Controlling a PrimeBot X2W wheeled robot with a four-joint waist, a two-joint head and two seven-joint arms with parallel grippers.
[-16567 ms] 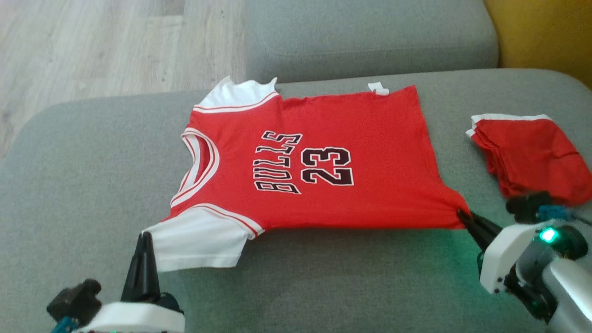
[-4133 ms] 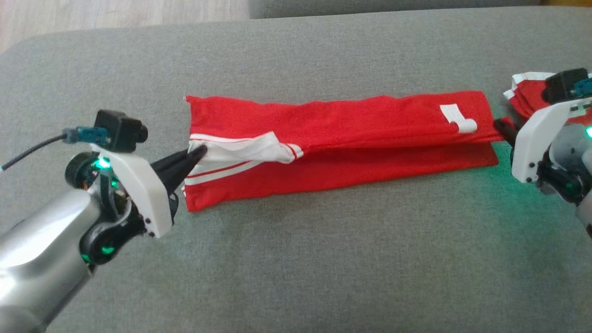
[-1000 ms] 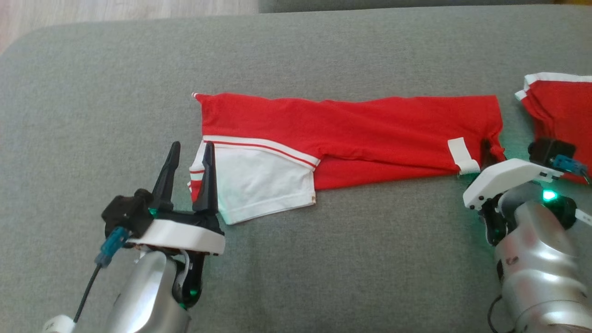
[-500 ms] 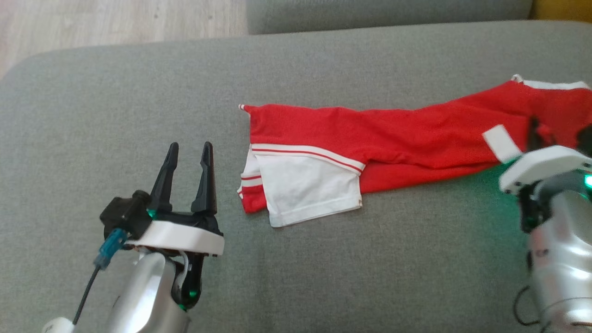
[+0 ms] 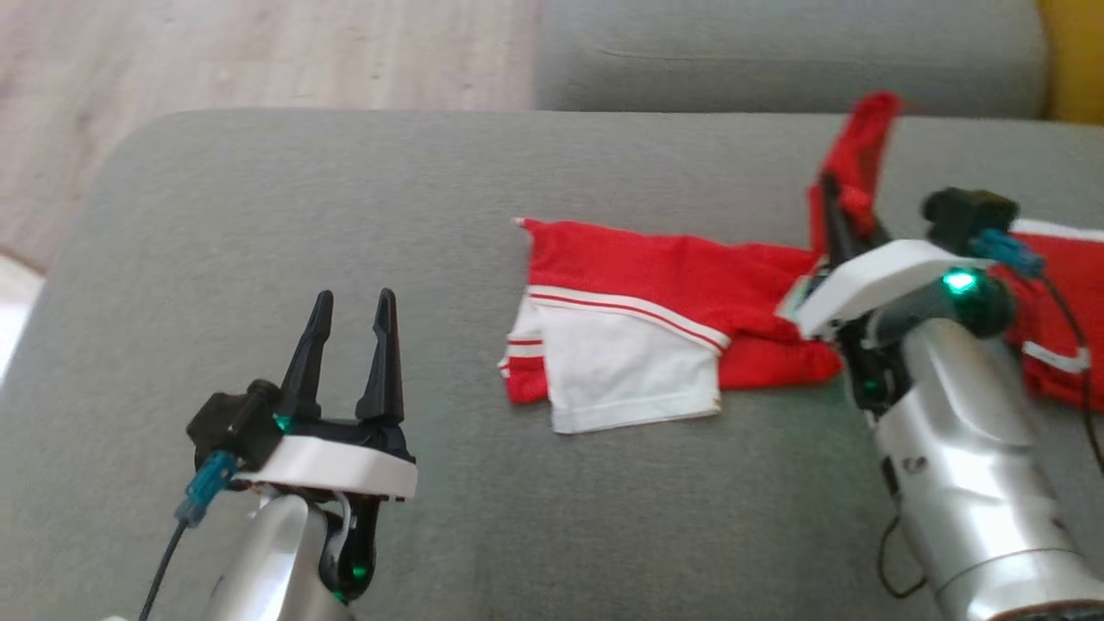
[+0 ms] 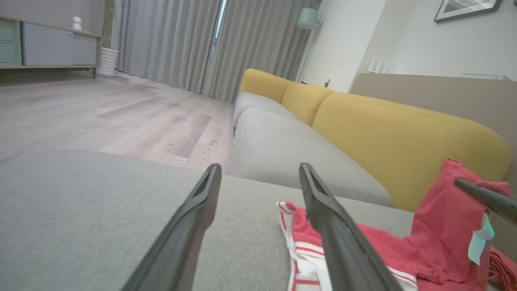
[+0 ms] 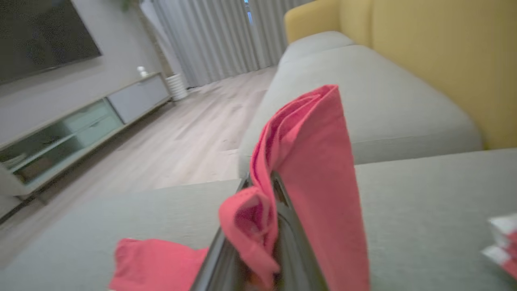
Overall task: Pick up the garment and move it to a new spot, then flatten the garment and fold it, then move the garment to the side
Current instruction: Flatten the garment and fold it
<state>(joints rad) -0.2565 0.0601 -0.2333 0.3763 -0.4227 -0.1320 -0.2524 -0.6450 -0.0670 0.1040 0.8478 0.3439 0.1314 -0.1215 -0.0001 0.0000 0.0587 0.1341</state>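
Red-and-white cloth jersey (image 5: 655, 285), folded into a long band, lies across the grey fabric sofa cushion (image 5: 302, 198) right of the head view's centre, its white short sleeve (image 5: 630, 371) flat at the band's left end. The opposite end rises off the cushion toward the upper right of the frame, clamped between the fingers of my right gripper (image 5: 830, 185). My left gripper (image 5: 354, 297) sits at the lower left, fingers spread apart with nothing between them, well clear of the cloth. A folded red-and-white cloth pile (image 5: 1065, 285) rests at the right edge. I judge this to be the crosswise fold: next I should carry the raised end leftward over the sleeve end, lower it squarely, then let go.
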